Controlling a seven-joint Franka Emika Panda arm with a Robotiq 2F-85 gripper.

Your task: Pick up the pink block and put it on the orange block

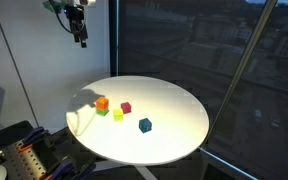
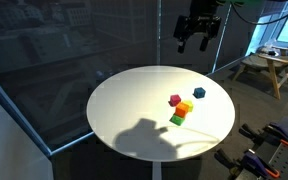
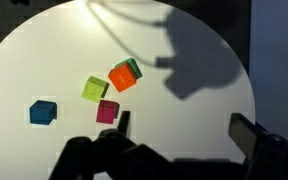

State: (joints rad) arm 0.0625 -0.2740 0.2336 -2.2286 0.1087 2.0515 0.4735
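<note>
The pink block (image 3: 107,111) sits on the round white table (image 3: 44,50), and shows in both exterior views (image 1: 126,107) (image 2: 175,100). The orange block (image 3: 122,77) stands a little apart from it and also shows in both exterior views (image 1: 102,103) (image 2: 184,108). My gripper (image 3: 184,130) is open and empty. It hangs high above the table, well clear of the blocks, in both exterior views (image 1: 81,35) (image 2: 197,40). In the wrist view the pink block lies just beside one fingertip.
A yellow-green block (image 3: 94,88) lies between the pink and orange blocks. A darker green block (image 3: 134,68) touches the orange one. A blue block (image 3: 43,112) stands apart (image 1: 145,125). Dark windows surround the table. A wooden chair (image 2: 267,68) stands beyond it.
</note>
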